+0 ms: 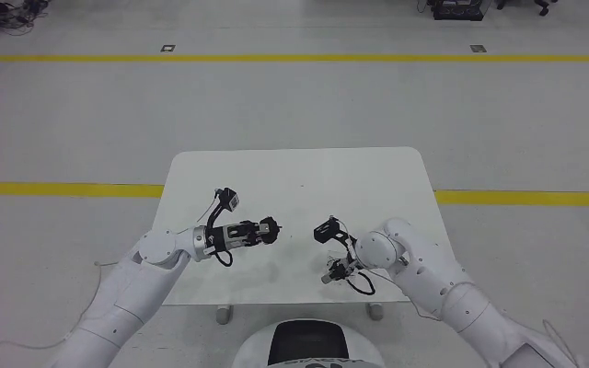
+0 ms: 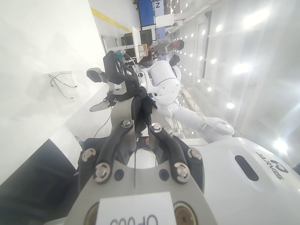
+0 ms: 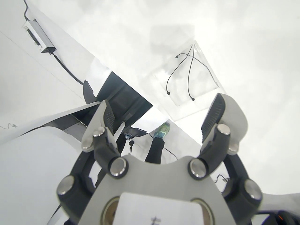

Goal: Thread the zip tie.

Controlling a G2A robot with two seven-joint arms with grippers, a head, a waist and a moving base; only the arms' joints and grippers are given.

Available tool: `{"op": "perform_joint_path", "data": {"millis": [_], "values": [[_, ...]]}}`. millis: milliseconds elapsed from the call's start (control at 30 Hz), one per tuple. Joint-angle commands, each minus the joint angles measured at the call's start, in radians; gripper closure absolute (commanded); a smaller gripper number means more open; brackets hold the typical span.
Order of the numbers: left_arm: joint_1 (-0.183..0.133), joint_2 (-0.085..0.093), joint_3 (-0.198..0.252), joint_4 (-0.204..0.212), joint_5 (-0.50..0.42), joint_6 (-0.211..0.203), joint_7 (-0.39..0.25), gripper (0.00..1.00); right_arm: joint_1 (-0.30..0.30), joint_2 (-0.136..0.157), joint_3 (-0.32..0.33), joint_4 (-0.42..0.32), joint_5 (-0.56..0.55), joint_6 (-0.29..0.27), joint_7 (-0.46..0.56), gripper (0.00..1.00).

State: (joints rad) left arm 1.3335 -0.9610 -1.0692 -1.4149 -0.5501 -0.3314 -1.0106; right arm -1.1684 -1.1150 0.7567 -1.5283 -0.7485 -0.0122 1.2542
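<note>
Both sit apart near the 6 o'clock edge of the table (image 1: 386,175): I see left gripper (image 2: 141,108) pinching zip tie (image 2: 135,172), far end hidden, right gripper (image 3: 162,100) spread wide.

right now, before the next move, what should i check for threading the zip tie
1. Left gripper shut on the zip tie: ok.
2. Right gripper open and empty, ready to take a zip tie from the tray: ok.
3. Tie's head and tail in clear sight for lining up: cannot tell.
4. Gap between the two grippers above the table: ok.
5. Spare zip ties lying inside the clear tray, below the right gripper: ok.
</note>
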Motion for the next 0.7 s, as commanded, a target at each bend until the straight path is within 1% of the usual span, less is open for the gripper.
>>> {"op": "perform_joint_path", "data": {"millis": [0,67,133,367,433,500,667], "values": [[0.0,0.0,0.0,0.0,0.0,0.0,0.0,1.0,-0.003,0.0,-0.008,-0.005,-0.018,-0.007,-0.008,0.0],[0.0,0.0,0.0,0.0,0.0,0.0,0.0,1.0,-0.002,-0.001,-0.016,-0.007,-0.037,-0.003,-0.003,0.0],[0.0,0.0,0.0,0.0,0.0,0.0,0.0,1.0,-0.001,-0.002,-0.024,-0.013,-0.054,-0.011,-0.01,0.0],[0.0,0.0,0.0,0.0,0.0,0.0,0.0,1.0,-0.001,-0.002,-0.024,-0.013,-0.054,-0.011,-0.01,0.0],[0.0,0.0,0.0,0.0,0.0,0.0,0.0,1.0,-0.01,-0.002,-0.023,-0.006,-0.058,-0.013,-0.037,0.0],[0.0,0.0,0.0,0.0,0.0,0.0,0.0,1.0,-0.01,-0.001,-0.025,-0.012,-0.065,-0.031,-0.036,0.0],[0.0,0.0,0.0,0.0,0.0,0.0,0.0,1.0,-0.01,-0.001,-0.025,-0.012,-0.065,-0.031,-0.036,0.0]]}}
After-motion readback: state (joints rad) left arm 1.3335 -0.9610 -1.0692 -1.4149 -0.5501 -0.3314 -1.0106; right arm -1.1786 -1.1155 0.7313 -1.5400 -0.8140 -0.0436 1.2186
